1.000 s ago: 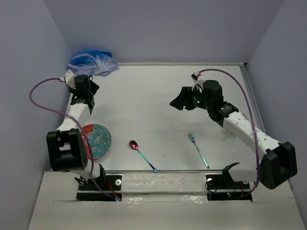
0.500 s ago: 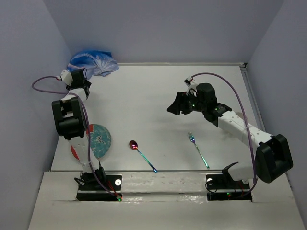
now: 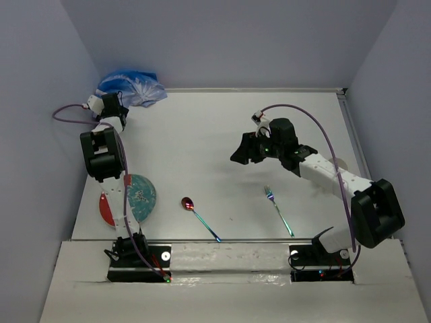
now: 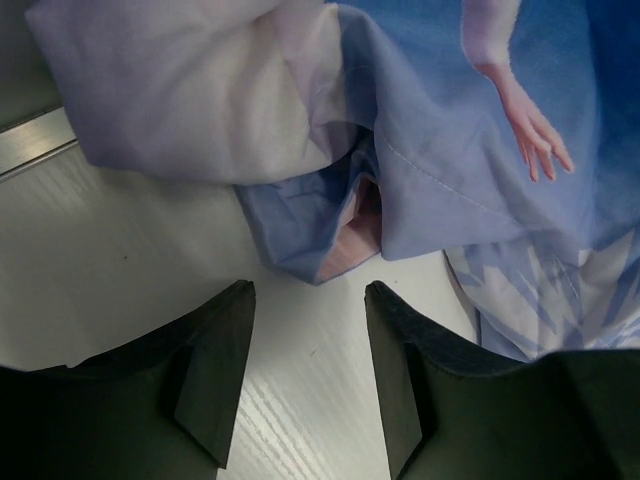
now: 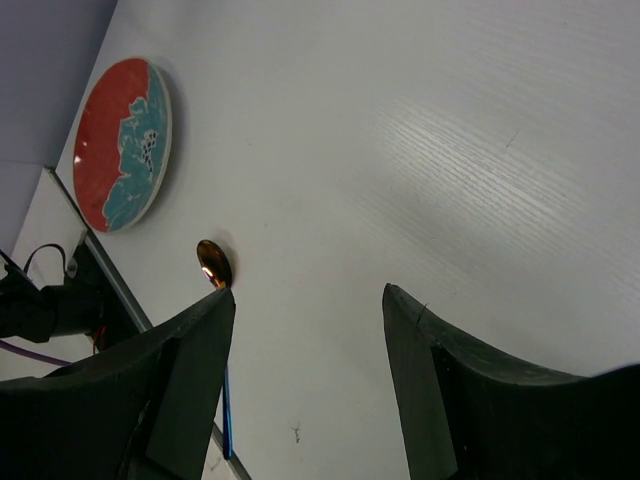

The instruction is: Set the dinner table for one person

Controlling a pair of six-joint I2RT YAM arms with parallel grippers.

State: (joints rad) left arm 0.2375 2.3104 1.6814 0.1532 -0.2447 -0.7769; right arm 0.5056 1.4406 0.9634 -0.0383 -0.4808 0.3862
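Closest to the arm bases, along the near edge of the worktop [image 3: 202, 134], lie the pieces for the setting. A red and teal plate [image 3: 143, 196] sits on the left, partly hidden behind the left arm. A spoon [image 3: 197, 214] is just right of it, and a fork [image 3: 279, 211] lies further right, well apart from the spoon. Both lie slanted, heads toward the far side and handles trailing to the near right. To my eye they are scattered rather than laid as a place.

Further in, the right gripper [image 3: 241, 152] hangs over bare worktop a little right of the middle, its jaws wide with nothing between them. Its wrist camera looks back toward the spoon and plate, so I'd judge it is lining up for the cutlery.

Farthest off, in the back left corner, the left gripper [image 4: 305, 300] hovers low, jaws fairly wide and empty. It is just short of the bunched edge of the blue printed placemat [image 4: 450, 120] and not touching it. It looks placed to pinch that folded hem, since the cloth should go down first.

The worktop fills the whole floor of the booth, flat and facing up. Its long side seems to run left to right across the arms, though the slanted view leaves that uncertain.
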